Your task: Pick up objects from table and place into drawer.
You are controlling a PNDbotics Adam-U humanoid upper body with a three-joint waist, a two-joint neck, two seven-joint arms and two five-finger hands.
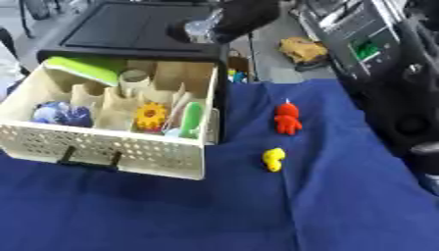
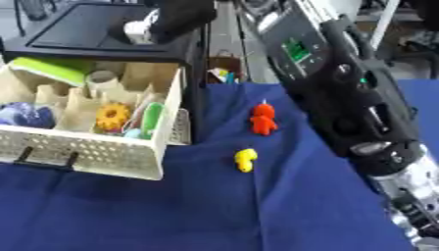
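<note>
Drawer [image 1: 111, 147] stands open beside red toy [image 1: 287, 118] and yellow toy [image 1: 274, 159]; right hand's [image 2: 176, 17] fingers cannot be told

Even, bright overhead light; soft shadow right of drawer [image 1: 129, 147] on table [image 1: 257, 211]. Whole scene soft, blurred. Right arm [image 2: 343, 93] near lens, out of focus; highlights on its casing.

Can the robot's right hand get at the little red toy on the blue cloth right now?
Probably yes. The red toy stands in the open on the blue cloth, apart from the yellow toy and the drawer. The right arm runs alongside it; its fingers cannot be told.
</note>
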